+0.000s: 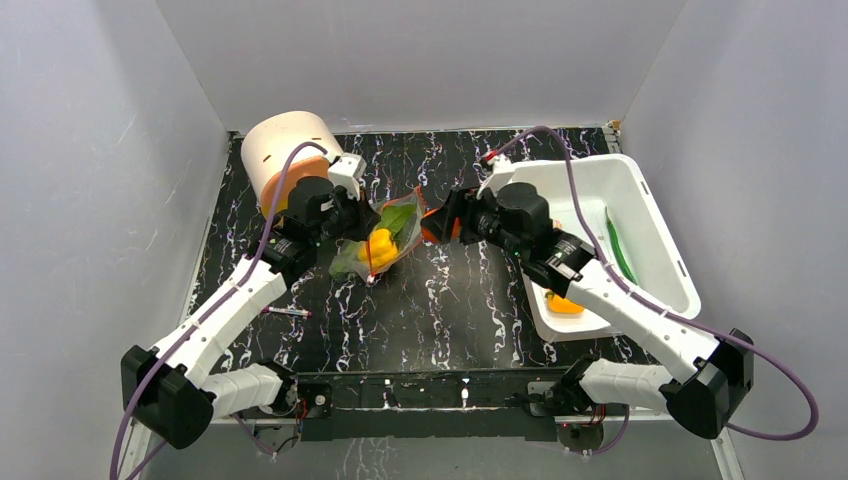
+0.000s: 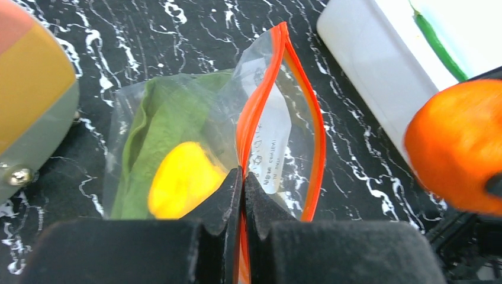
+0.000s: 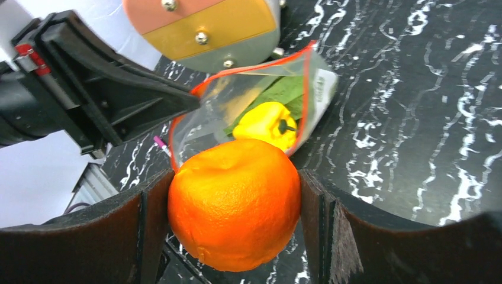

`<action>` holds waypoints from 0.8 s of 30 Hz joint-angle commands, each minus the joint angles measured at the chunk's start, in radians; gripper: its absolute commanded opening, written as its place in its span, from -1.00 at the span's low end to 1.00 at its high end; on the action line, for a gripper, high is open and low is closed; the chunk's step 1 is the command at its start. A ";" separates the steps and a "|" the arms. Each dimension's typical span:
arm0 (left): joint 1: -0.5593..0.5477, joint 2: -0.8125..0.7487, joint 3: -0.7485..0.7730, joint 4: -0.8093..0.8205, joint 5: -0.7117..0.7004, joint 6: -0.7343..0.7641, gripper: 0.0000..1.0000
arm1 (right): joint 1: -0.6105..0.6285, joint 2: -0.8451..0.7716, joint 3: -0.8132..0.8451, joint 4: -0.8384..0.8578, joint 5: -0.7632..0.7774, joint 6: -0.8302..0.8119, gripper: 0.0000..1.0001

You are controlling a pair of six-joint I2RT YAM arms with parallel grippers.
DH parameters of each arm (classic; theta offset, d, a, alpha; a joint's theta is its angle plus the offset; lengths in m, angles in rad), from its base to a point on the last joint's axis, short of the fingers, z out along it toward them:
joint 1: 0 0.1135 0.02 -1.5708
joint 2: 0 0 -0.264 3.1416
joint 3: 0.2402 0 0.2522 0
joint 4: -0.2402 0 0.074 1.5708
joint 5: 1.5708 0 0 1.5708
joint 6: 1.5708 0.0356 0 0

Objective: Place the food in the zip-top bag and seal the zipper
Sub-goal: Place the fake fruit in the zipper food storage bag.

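Note:
The clear zip-top bag (image 1: 385, 238) lies mid-table with its mouth held open toward the right. My left gripper (image 2: 243, 174) is shut on one side of the red-orange zipper (image 2: 260, 100) and lifts that lip. A yellow pepper (image 3: 266, 123) and a green leaf (image 2: 160, 124) lie inside the bag. My right gripper (image 3: 234, 177) is shut on an orange round fruit (image 3: 234, 204). It hangs just in front of the bag's mouth, outside it, and shows in the top view as the fruit (image 1: 430, 228).
A white tub (image 1: 650, 215) stands at the right, holding a long green pod (image 1: 620, 250) and a yellow-orange piece (image 1: 563, 305). A cream and orange round container (image 1: 285, 150) sits at the back left, close behind my left wrist. A small pink stick (image 1: 288, 313) lies at the left.

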 commanded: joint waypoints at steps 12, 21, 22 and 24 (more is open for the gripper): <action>-0.002 -0.082 -0.001 0.013 0.162 -0.157 -1.00 | 0.188 0.136 0.002 0.211 0.187 0.042 -0.10; -0.002 -0.116 -0.021 0.010 0.208 -0.185 -1.00 | 0.194 0.191 -0.066 0.243 0.253 0.022 -0.02; -0.002 -0.118 -0.023 0.007 0.211 -0.185 -1.00 | 0.195 0.196 -0.067 0.241 0.259 0.017 -0.01; -0.002 -0.124 -0.026 0.010 0.219 -0.187 -1.00 | 0.196 0.206 -0.074 0.245 0.274 0.005 0.04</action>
